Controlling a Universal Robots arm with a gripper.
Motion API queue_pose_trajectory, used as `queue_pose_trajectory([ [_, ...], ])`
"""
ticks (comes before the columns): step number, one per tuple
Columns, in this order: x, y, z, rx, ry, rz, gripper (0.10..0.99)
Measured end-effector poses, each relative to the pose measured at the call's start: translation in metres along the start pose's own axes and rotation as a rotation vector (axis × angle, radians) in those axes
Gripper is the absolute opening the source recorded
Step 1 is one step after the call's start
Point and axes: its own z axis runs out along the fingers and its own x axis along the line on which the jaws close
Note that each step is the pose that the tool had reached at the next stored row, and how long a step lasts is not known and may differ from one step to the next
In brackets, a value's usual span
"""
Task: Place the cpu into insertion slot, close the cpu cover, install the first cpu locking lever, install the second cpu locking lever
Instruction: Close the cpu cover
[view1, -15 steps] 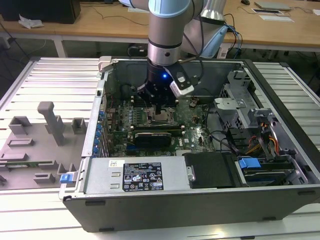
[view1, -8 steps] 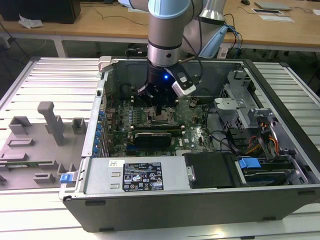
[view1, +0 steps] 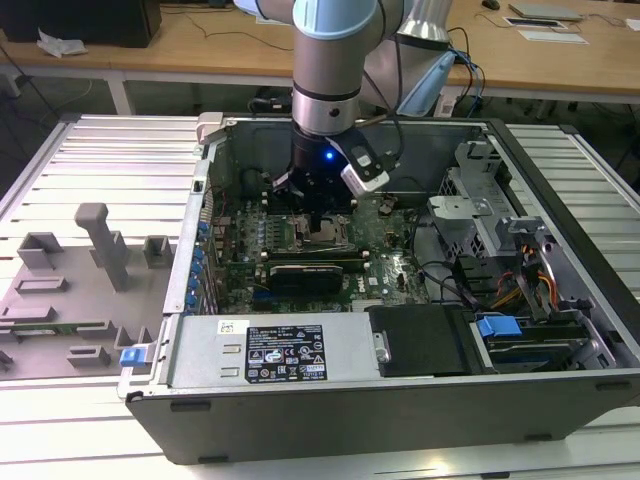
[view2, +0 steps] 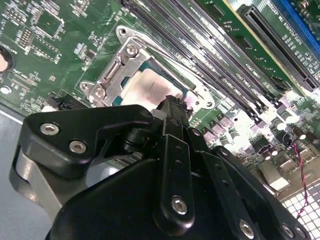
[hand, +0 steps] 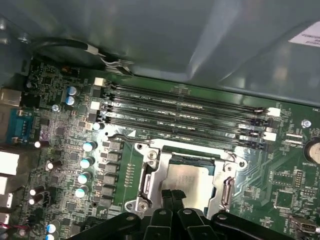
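A robot arm (view1: 325, 60) reaches straight down into an open desktop computer case (view1: 400, 400) lying on its side on a slatted metal table (view1: 100, 160). In the exterior view the gripper (view1: 325, 222) hangs over the green circuit board (view1: 395, 265), just above the insertion slot (view1: 322, 238) near the middle of the case.

From the slot, a long black card (view1: 305, 272) lies at six o'clock. A labelled metal box (view1: 285, 350) sits further out in the same direction. Drive bays with coloured cables (view1: 520, 270) are at three o'clock. A grey fixture tray (view1: 70, 270) lies outside the case at nine o'clock, on the exterior view's left.

In both wrist views the cpu (hand: 192, 180) (view2: 147, 90) lies flat in the socket, pale metal top facing up. The cpu cover (hand: 151, 172) (view2: 117, 70) lies down around it, so the chip shows through the cover's square window.

A thin wire lever (view2: 172, 52) runs along one edge of the frame; whether it is latched cannot be told. The long narrow memory slots (hand: 185, 112) (view2: 210, 45) run parallel just beside the socket.

The gripper's (hand: 173, 196) (view2: 172, 102) black fingers (hand: 167, 199) are pressed together with nothing between them. Their tips are right at the edge of the chip's top; whether they touch it cannot be told.
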Motion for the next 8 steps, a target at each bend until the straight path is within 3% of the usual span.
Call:
queue_pose_trajectory([
  [8,0.0091,0.0015,0.0088,0.0,0.0001,0.0,0.106],
])
